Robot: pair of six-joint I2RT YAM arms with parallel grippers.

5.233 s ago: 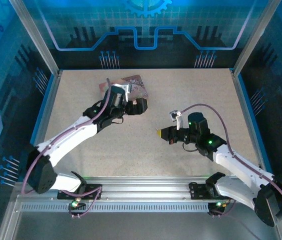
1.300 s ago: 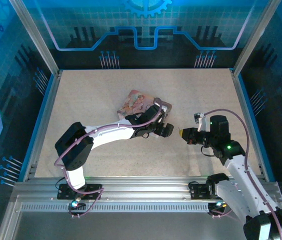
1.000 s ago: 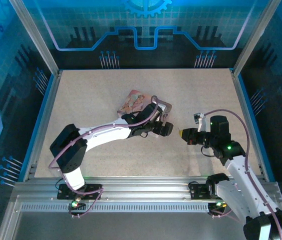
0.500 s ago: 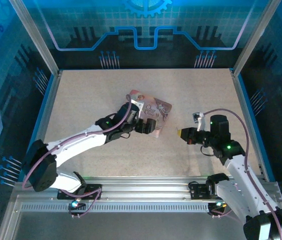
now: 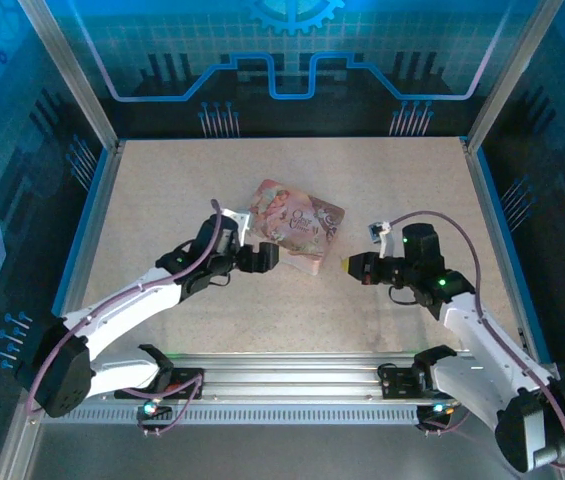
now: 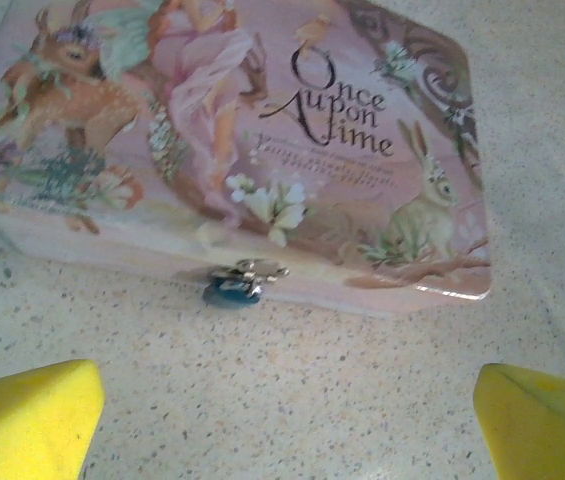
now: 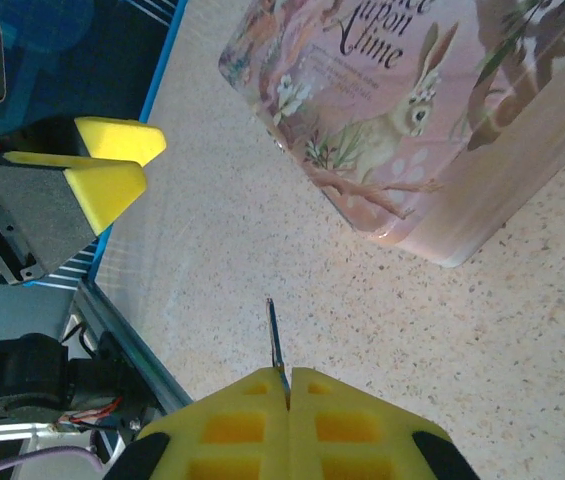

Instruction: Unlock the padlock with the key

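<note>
counter [image 6: 292, 400]: matt, speckled beige, fine-grained | tin [image 6: 262, 130]: smooth printed pink metal, soft sheen | padlock [image 6: 232, 290] at tin's front wall: glossy bluish body, shiny silvery shackle | key [image 7: 275, 340]: thin dark metal | right end effector [image 7: 289, 385] pads [image 7: 227, 428]: matt yellow, foam-like, moulded square recesses

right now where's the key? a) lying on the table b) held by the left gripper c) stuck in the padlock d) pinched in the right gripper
d: the key sticks out from the shut right gripper, its tip short of the tin.
</note>
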